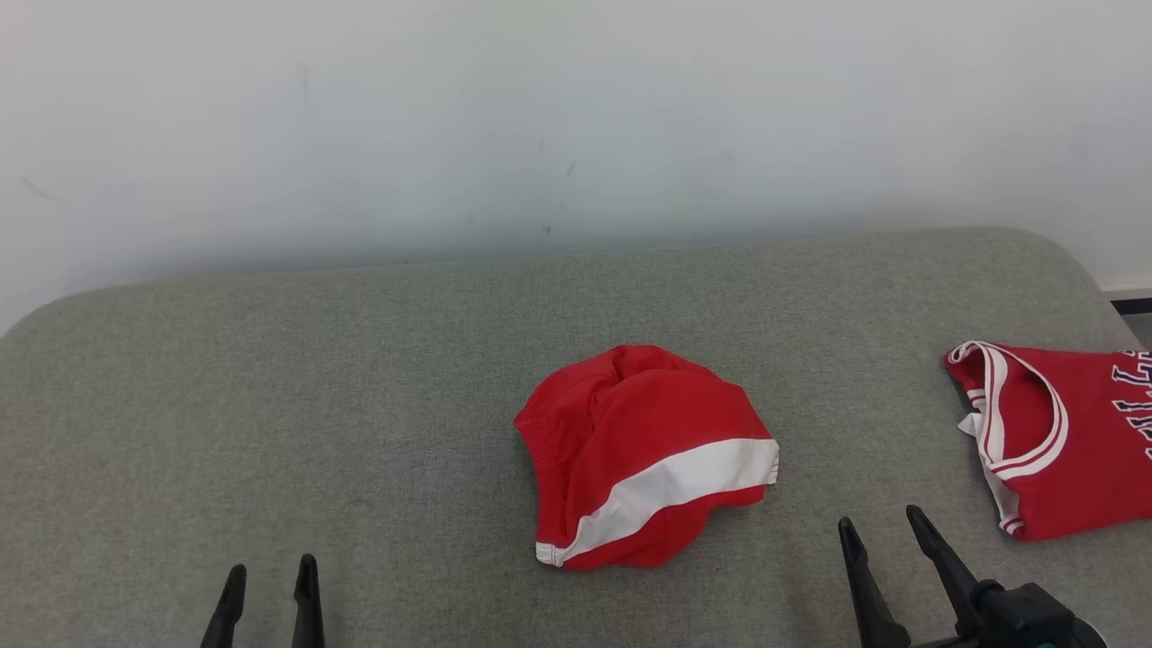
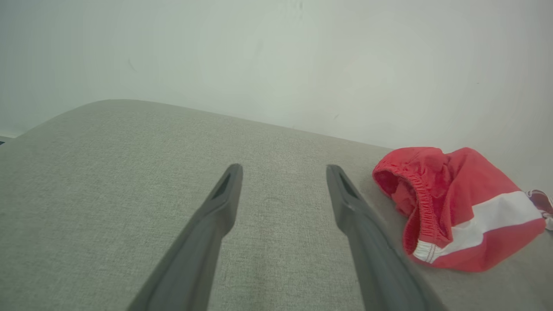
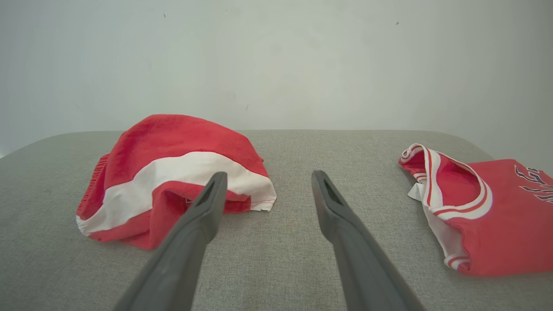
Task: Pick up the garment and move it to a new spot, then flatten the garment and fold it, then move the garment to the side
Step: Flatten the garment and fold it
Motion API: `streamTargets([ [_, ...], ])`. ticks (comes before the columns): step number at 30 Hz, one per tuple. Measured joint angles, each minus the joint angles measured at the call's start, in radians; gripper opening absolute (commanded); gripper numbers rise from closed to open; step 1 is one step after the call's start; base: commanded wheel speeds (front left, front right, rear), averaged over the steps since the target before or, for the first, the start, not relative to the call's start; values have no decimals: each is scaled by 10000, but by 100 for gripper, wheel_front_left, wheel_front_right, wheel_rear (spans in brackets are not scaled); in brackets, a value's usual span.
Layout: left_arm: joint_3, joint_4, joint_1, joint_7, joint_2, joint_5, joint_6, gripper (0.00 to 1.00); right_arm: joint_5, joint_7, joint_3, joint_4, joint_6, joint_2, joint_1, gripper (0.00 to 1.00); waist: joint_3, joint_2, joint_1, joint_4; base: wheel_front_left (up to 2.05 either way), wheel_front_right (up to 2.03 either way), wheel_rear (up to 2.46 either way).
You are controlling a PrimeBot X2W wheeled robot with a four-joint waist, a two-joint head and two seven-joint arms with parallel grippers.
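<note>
- One grey fabric surface [image 1: 270,378] carries everything.
- Red jersey [image 1: 1062,441] lies flat at its right edge.
- Crumpled red-and-white garment [image 1: 643,459] sits mid-surface.
- Left hand [image 1: 272,564] and right hand [image 1: 880,517] hover at the near edge, fingers spread, empty.

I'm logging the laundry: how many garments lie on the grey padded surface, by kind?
Red shorts with a white stripe: 1
Red jersey with white trim: 1
Total: 2

Soft, even light, faint shadows, sharp focus, wide-angle bending at edges.
</note>
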Motion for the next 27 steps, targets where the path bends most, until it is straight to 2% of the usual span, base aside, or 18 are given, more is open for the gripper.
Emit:
streamTargets([
  [7, -654, 579, -472, 217, -13, -286, -40, 100, 17, 36, 290, -10, 0, 13, -187, 100, 66, 0, 1, -188, 0, 0, 0],
  [12, -1814, 1453, -1603, 988, 263, -407, -161, 100, 27, 148, 522, -36, 0, -31, -376, 100, 277, 1, 2, -492, 0, 0, 0],
  [18, -3143, 2755, -2433, 1755, 606, -1348, -192, 100, 48, 173, 685, -25, 0, -25, -546, 100, 525, 0, 2, -1088, 0, 0, 0],
  [27, -3764, 3515, -2905, 1586, 1154, -2161, -192, 100, 100, 25, 832, 88, 0, 10, -692, 100, 892, 1, 2, -1994, 0, 0, 0],
])
